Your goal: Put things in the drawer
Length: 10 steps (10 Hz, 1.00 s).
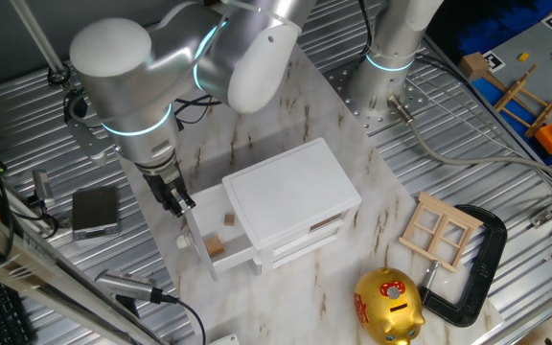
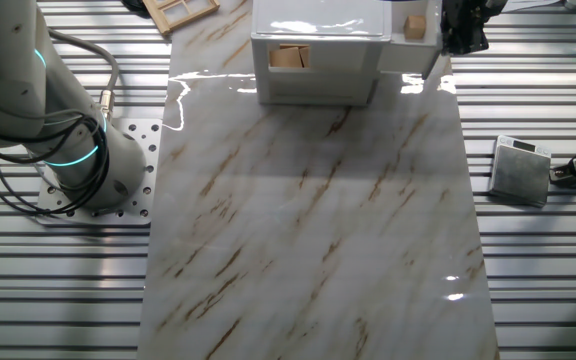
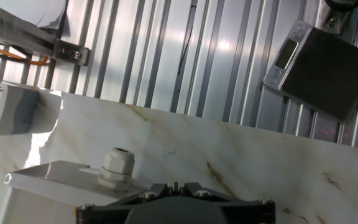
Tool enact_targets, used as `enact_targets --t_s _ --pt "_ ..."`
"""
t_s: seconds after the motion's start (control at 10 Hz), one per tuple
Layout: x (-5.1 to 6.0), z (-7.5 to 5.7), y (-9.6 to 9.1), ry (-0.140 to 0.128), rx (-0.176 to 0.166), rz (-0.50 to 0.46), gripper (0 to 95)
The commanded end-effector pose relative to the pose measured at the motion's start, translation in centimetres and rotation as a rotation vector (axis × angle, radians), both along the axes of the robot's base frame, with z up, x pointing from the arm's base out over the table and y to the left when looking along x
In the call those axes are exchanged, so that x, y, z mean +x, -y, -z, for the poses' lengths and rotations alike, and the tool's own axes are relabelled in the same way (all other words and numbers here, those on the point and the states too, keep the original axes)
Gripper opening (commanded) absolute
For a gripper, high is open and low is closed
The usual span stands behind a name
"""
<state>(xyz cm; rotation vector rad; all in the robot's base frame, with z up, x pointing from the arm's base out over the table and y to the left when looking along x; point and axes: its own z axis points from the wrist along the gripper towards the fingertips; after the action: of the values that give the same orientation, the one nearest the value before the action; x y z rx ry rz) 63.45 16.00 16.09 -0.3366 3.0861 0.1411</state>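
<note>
The white cabinet (image 1: 290, 196) stands mid-table with its top drawer (image 1: 220, 233) pulled out toward the front left. Two small tan wooden cubes lie in the drawer, one (image 1: 228, 219) near the cabinet and one (image 1: 216, 247) near the drawer front. From the other side, one cube (image 2: 415, 26) shows in the open drawer. My gripper (image 1: 175, 198) hangs just left of the drawer front, black fingers shut with nothing in them. In the hand view the drawer's round white knob (image 3: 115, 168) sits just left of my gripper (image 3: 176, 185).
A pale wooden window frame (image 1: 439, 230), a black C-clamp (image 1: 477, 259) and a gold piggy bank (image 1: 388, 307) lie right of the cabinet. A small scale (image 1: 96, 211) sits on the ribbed metal left of the marble board. A tan block (image 2: 288, 57) shows through a cabinet wall opening.
</note>
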Motion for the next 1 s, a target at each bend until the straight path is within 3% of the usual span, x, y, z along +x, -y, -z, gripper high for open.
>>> enact_targets --t_s 0.1,1.0 --pt "-0.07 -0.04 0.06 0.002 0.002 -0.027 0.0" --pt "-0.07 -0.04 0.06 -0.006 0.002 -0.067 0.0"
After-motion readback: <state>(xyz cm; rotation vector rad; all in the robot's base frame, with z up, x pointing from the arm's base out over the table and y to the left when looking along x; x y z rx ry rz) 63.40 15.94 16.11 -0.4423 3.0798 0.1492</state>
